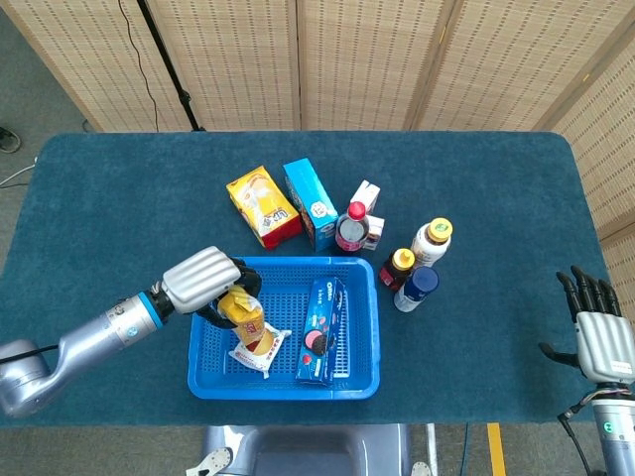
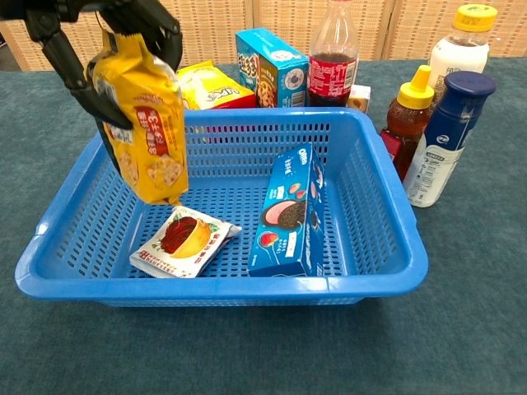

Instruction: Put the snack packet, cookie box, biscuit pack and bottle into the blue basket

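Note:
My left hand (image 1: 204, 284) (image 2: 90, 33) grips a yellow biscuit pack (image 1: 244, 317) (image 2: 142, 132) and holds it hanging over the left part of the blue basket (image 1: 210, 377) (image 2: 379, 239). Inside the basket lie a white snack packet (image 1: 260, 346) (image 2: 183, 240) and a blue cookie box (image 1: 324, 330) (image 2: 291, 214) on its edge. A red-capped dark bottle (image 1: 352, 227) (image 2: 332, 53) stands on the table behind the basket. My right hand (image 1: 598, 334) rests far right, fingers apart, holding nothing.
Behind the basket stand a yellow box (image 1: 263, 205) (image 2: 207, 85), a blue carton (image 1: 310, 202) (image 2: 270, 67) and a small white carton (image 1: 367, 198). To its right stand a honey bottle (image 1: 397, 268) (image 2: 406, 119), a white yellow-capped bottle (image 1: 431, 241) (image 2: 461, 45) and a blue-capped bottle (image 1: 416, 289) (image 2: 445, 140).

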Action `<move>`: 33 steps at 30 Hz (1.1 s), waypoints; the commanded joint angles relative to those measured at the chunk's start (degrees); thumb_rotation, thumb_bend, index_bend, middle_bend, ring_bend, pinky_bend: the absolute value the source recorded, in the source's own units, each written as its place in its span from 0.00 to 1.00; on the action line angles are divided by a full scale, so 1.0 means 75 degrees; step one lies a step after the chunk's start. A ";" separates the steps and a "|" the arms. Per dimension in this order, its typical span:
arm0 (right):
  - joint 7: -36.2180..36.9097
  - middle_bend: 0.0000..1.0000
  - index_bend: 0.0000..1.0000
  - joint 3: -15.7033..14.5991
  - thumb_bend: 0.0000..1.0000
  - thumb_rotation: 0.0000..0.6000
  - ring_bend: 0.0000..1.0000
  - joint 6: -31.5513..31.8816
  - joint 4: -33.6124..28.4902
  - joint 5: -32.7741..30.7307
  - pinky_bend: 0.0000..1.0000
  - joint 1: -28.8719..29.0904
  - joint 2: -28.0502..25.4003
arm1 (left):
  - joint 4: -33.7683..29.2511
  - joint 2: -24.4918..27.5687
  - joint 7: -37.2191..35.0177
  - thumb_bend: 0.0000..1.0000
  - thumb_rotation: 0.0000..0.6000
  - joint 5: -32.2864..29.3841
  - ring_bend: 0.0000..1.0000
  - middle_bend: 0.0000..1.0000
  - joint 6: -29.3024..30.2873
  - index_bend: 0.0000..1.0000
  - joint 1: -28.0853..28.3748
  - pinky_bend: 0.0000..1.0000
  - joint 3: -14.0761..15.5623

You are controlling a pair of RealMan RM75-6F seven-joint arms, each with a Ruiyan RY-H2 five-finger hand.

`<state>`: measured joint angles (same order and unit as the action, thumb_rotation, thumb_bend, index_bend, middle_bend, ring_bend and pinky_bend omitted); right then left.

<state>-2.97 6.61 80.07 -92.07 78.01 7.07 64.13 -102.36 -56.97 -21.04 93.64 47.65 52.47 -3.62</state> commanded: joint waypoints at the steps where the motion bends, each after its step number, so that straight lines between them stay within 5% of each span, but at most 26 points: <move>1: 0.0008 0.00 0.00 0.0005 0.00 1.00 0.00 -0.0003 0.0005 -0.0007 0.00 0.0000 -0.0005 | -0.0132 -0.0097 -0.0094 0.32 1.00 -0.0484 0.64 0.73 -0.0747 0.81 0.0232 0.64 0.0117; 8: -0.0017 0.00 0.00 -0.0004 0.00 1.00 0.00 -0.0034 0.0018 0.0001 0.00 0.0016 0.0003 | -0.0159 -0.0196 -0.1013 0.36 1.00 -0.0504 0.65 0.76 -0.1184 0.84 0.0433 0.65 0.0147; 17: 0.0001 0.00 0.00 -0.0004 0.00 1.00 0.00 -0.0035 0.0010 -0.0002 0.00 0.0010 -0.0007 | -0.0231 -0.0249 -0.0374 0.36 1.00 -0.1194 0.60 0.74 -0.2342 0.81 0.0826 0.65 0.0247; 20: 0.0022 0.00 0.00 -0.0006 0.00 1.00 0.00 -0.0045 0.0008 0.0002 0.00 0.0011 -0.0015 | -0.0275 -0.0284 -0.0003 0.35 1.00 -0.1409 0.42 0.55 -0.2563 0.66 0.0880 0.53 0.0303; 22: 0.0026 0.00 0.00 -0.0007 0.00 1.00 0.00 -0.0041 0.0007 0.0009 0.00 0.0011 -0.0018 | -0.0279 -0.0289 0.0265 0.34 1.00 -0.1490 0.17 0.25 -0.2591 0.48 0.0878 0.27 0.0333; 23: 0.0036 0.00 0.00 -0.0008 0.00 1.00 0.00 -0.0038 0.0002 0.0017 0.00 0.0010 -0.0020 | -0.0259 -0.0293 0.0488 0.33 1.00 -0.1533 0.04 0.07 -0.2552 0.31 0.0859 0.10 0.0348; 24: 0.0036 0.00 0.00 -0.0010 0.00 1.00 0.00 -0.0035 0.0001 0.0022 0.00 0.0008 -0.0022 | -0.0252 -0.0288 0.0727 0.33 1.00 -0.1597 0.00 0.01 -0.2487 0.18 0.0829 0.03 0.0356; 26: 0.0029 0.00 0.00 -0.0016 0.00 1.00 0.00 -0.0043 0.0000 0.0025 0.00 0.0010 -0.0022 | -0.0283 -0.0250 0.1180 0.32 1.00 -0.1768 0.00 0.00 -0.2309 0.02 0.0760 0.00 0.0345; 33: 0.0001 0.00 0.00 -0.0024 0.00 1.00 0.00 -0.0048 -0.0002 0.0035 0.00 0.0015 -0.0012 | -0.0542 -0.0332 0.2145 0.31 0.93 -0.1870 0.00 0.00 -0.0877 0.00 0.0203 0.00 0.0106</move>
<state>-2.95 6.43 79.71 -92.09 78.27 7.18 64.04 -105.49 -59.18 -6.78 79.61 36.96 56.04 -1.95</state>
